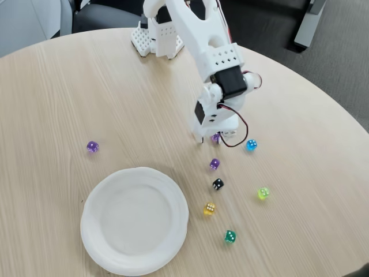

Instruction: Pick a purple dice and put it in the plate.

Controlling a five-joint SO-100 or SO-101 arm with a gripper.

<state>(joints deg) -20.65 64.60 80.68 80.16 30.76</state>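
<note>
Three purple dice lie on the wooden table. One purple dice [216, 137] sits right under my white gripper [214, 138], between its lowered fingers; the jaws stand apart around it. A second purple dice [214, 164] lies just in front of the gripper, and another purple dice [92, 146] lies far to the left. The round white plate [134, 219] rests at the front left and holds nothing.
Other dice are scattered front right: blue [251, 145], black [218, 184], yellow [210, 208], light green [263, 193] and dark green [230, 236]. The arm's base [155, 37] stands at the back edge. The round table's edge curves away at the right.
</note>
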